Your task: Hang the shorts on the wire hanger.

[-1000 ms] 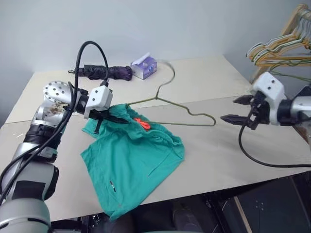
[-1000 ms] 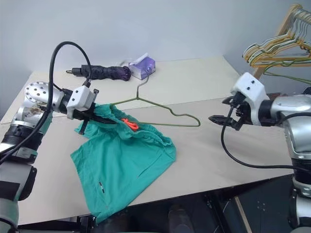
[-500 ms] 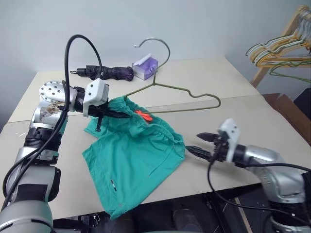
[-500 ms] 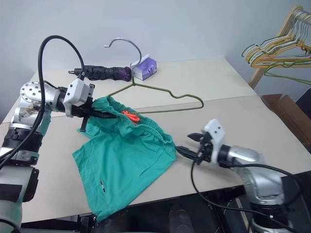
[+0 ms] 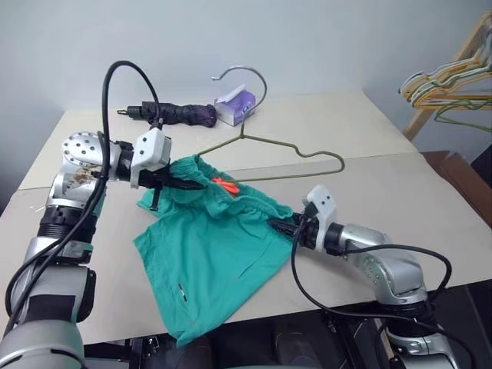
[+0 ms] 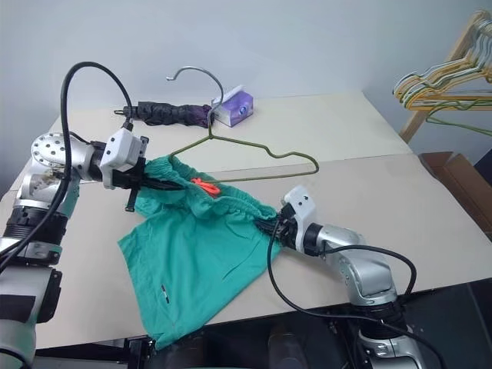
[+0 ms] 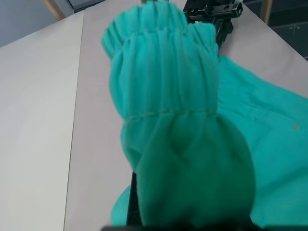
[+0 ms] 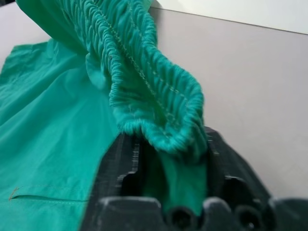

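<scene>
The right gripper (image 6: 270,228) is closing on the near end of the waistband of the shorts (image 6: 204,254), which drape onto the bench (image 6: 400,192); finish that grip and pull level to stretch the band; the left gripper (image 6: 157,184) pinches the far end; the wire hanger (image 6: 257,157) lies just behind, so feed it in slowly.

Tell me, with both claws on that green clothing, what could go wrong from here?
The right gripper is closing on only the waistband's edge of the shorts; a pull might slip the fabric free. The left gripper holds the waistband's other end, so pulling apart too hard could overstretch the elastic. The wire hanger seems to rest loosely in the waistband, its hook in the air; tugging the cloth could tip it out.
</scene>
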Robot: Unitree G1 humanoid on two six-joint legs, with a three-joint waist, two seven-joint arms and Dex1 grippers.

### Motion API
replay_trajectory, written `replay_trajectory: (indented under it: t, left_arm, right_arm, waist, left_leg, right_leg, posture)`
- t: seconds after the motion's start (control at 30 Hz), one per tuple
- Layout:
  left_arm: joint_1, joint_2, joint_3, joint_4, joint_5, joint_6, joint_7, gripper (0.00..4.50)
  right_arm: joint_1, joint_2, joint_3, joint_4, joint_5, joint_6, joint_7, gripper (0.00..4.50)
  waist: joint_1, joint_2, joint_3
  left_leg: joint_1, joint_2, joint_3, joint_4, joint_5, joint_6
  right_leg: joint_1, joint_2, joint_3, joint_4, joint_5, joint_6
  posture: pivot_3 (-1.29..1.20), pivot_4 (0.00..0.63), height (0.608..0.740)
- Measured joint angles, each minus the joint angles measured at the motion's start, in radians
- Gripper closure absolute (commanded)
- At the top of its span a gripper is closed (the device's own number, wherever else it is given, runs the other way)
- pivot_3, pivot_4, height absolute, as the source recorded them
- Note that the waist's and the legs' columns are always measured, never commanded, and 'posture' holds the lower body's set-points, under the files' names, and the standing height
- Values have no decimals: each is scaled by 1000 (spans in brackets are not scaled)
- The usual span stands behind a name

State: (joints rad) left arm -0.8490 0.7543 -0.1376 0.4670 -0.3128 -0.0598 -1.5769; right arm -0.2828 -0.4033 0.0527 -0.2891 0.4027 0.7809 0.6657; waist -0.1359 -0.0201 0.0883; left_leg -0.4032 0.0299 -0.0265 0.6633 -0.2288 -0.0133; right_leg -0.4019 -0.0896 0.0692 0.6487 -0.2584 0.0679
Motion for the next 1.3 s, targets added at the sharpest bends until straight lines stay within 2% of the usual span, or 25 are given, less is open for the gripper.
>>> replay_trajectory:
  t: [0.07,0.33,0.6,0.97,1.17,1.3]
  left_arm:
    - [9,8,0,-3,1,0,-3,4500]
    - [31,48,1,-2,2,-4,-19,4500]
    - [59,85,5,-2,-9,-8,-32,4500]
    - [98,192,-34,-30,-64,-93,-29,4500]
    - [90,208,-42,54,-5,-142,-32,4500]
    - [57,208,-77,112,32,-187,-33,4500]
  right_arm:
    - [5,-5,-25,0,20,0,7,4483]
    - [-24,-24,-117,27,123,25,10,4483]
    - [-59,-129,-163,84,241,68,71,4483]
    - [-94,-205,-143,150,294,67,157,4483]
    - [-94,-252,-131,168,294,51,187,4483]
    - [-90,-305,-96,168,290,-2,258,4483]
  waist:
    - [1,0,0]
    - [10,0,0]
    - [12,0,0]
    - [19,0,0]
    - [25,0,0]
    - [38,0,0]
  left_leg:
    - [0,0,0,0,0,0]
    - [0,0,0,0,0,0]
    - [0,0,0,0,0,0]
    - [0,0,1,0,0,0]
    - [0,0,1,0,0,0]
    - [-1,0,2,0,0,1]
  right_leg:
    - [0,0,0,0,0,0]
    - [0,0,0,0,0,0]
    - [0,0,0,-1,0,0]
    - [0,0,0,-1,0,0]
    - [0,0,0,-1,0,0]
    - [0,0,0,-1,0,0]
  posture:
    - [-77,71,740]
    - [-77,63,740]
    - [-74,63,740]
    - [-52,75,740]
    - [-53,75,740]
    - [-61,75,740]
